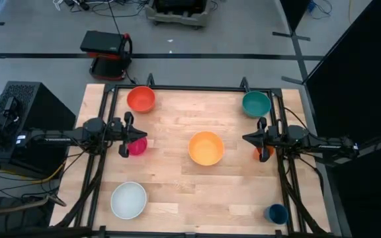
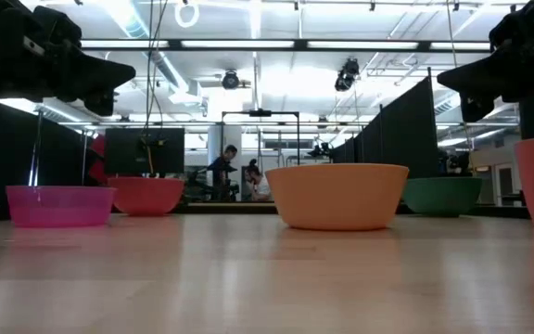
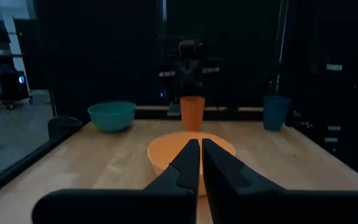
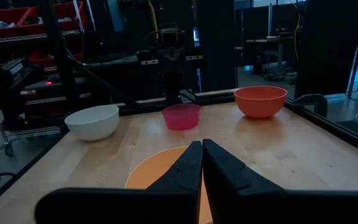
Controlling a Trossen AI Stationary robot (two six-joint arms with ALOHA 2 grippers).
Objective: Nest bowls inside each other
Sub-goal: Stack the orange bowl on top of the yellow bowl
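though scattered apart, five bowls [image 1: 206, 148] all sit rims up.

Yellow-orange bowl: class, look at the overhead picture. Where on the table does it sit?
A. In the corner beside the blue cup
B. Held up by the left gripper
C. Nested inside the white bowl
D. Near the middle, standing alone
D: the yellow-orange bowl stands by itself near the middle of the table, with nothing in it and no gripper touching it.
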